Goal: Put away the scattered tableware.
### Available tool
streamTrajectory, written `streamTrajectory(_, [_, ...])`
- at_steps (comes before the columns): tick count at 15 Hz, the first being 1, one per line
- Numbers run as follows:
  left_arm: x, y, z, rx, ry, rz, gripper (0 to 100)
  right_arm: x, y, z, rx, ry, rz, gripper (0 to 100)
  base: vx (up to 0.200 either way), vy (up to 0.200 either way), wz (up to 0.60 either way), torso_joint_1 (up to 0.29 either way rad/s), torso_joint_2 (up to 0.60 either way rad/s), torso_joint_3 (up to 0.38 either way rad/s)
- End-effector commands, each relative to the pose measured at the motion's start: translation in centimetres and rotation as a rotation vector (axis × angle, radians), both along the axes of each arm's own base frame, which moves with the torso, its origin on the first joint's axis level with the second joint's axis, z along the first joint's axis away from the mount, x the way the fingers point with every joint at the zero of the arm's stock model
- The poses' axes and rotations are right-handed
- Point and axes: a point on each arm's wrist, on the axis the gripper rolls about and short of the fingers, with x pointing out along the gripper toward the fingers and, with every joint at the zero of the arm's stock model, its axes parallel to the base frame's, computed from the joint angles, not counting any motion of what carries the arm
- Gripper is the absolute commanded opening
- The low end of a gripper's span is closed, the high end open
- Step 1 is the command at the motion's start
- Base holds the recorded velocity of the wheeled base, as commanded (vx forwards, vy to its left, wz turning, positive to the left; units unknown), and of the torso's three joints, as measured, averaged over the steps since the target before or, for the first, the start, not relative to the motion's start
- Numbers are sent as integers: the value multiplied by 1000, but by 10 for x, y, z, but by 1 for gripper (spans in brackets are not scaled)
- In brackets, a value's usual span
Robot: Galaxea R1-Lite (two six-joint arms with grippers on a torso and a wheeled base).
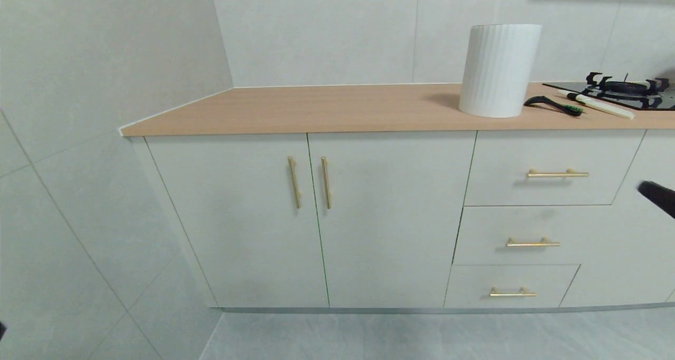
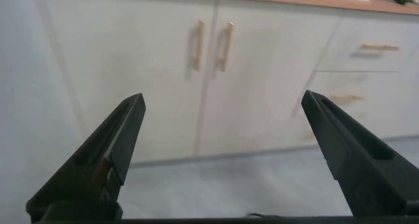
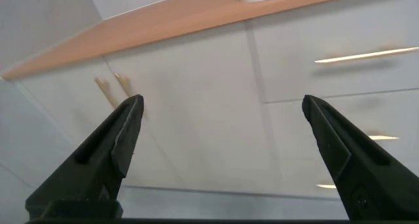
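Upright, a ribbed white cylinder (image 1: 498, 70) stands on smooth wooden countertop (image 1: 316, 109).

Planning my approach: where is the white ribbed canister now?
Head view: the white ribbed canister stands upright on the wooden countertop, right of centre, above the top drawer, a black utensil just right of it.

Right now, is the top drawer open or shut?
Shut: the top drawer sits flush with the drawer below and the door beside it.
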Motion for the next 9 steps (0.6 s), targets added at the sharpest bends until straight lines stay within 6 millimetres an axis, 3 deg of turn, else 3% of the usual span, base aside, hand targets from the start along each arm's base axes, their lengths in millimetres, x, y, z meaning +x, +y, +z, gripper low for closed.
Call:
streamTrajectory(1, [-50,8,-24,21,-159,94,100,-103,-36,-43,-110,-92,-75,100,0,0,0,0,0,0])
streamTrajectory(5, [-59,9,-30,41,-178,216,100,-129,-38,-64,-146,-91,-203,100,0,0,0,0,0,0])
streamTrajectory(7, [-58,8,-32,42,-172,262,100,-127,-37,-78,-172,-36,-261,100,0,0,0,0,0,0])
streamTrajectory(9, [-63,4,-33,62,-195,341,100,-128,-36,-78,-164,-46,-401,100,0,0,0,0,0,0])
